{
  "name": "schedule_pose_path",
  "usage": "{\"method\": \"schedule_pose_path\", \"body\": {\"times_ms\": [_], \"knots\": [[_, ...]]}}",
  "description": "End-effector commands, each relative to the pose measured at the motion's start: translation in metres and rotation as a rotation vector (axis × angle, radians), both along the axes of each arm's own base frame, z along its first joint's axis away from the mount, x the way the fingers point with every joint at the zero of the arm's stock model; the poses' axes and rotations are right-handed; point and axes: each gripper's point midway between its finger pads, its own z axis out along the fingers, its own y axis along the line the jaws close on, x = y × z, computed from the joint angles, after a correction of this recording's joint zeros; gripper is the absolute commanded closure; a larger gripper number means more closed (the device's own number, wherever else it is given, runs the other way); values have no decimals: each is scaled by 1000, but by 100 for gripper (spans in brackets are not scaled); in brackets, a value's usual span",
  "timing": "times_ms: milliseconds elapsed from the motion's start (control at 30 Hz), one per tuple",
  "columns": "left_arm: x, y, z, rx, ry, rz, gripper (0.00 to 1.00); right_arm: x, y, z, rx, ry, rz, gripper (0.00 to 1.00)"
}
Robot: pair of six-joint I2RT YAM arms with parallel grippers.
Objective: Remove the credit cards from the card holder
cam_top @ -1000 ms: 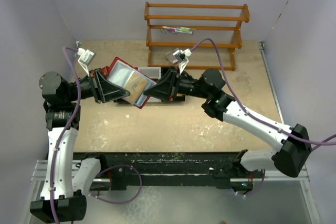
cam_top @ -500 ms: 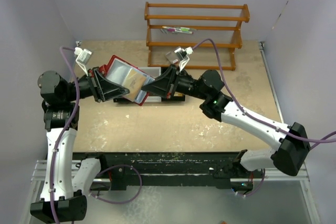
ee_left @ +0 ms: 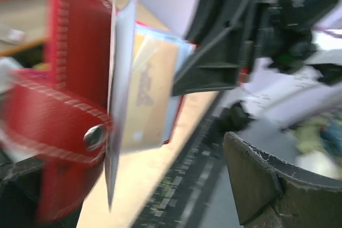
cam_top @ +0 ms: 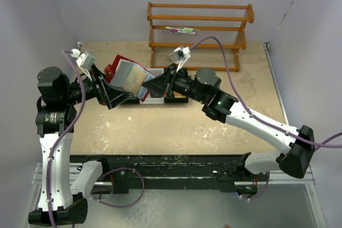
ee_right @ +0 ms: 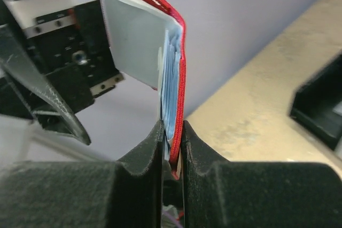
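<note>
The red card holder (cam_top: 113,68) hangs open in the air at the table's back left, with clear sleeves fanned out. A grey-silver card (cam_top: 128,72) and a tan card (cam_top: 140,81) show in the sleeves. My right gripper (cam_top: 148,87) is shut on the holder's right edge (ee_right: 181,73), pinching red cover and sleeves together (ee_right: 172,141). My left gripper (cam_top: 115,88) stands wide open just left of the holder. In the blurred left wrist view the red holder (ee_left: 69,100) and the tan card (ee_left: 152,92) sit close to my left finger, ungripped, and my right finger (ee_left: 278,185) is far off.
A black-and-white tray (cam_top: 160,99) lies on the table under the held holder. A wooden rack (cam_top: 200,44) stands at the back with a small item (cam_top: 181,30) on a shelf. Grey walls close in on the left, back and right. A black rail (cam_top: 160,161) runs along the near edge.
My left gripper has let go of the holder and opened wide. My right gripper has moved slightly toward the back with the holder still pinched.
</note>
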Motion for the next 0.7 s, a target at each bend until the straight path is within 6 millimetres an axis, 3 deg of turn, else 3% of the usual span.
{"method": "schedule_pose_path", "body": {"times_ms": [0,133,300,400,667], "knots": [[38,39,-30,289,-189,269,1,39,-35,-13,-285,-62,-284,100],[53,54,-59,396,-223,322,1,56,-50,-49,-541,-43,-398,100],[57,54,-88,424,-197,291,1,61,-64,-78,-745,-46,-460,100],[58,51,-97,407,-175,271,1,62,-68,-86,-868,-67,-494,100],[60,49,-107,389,-134,262,1,61,-79,-84,-1153,-153,-626,100]]}}
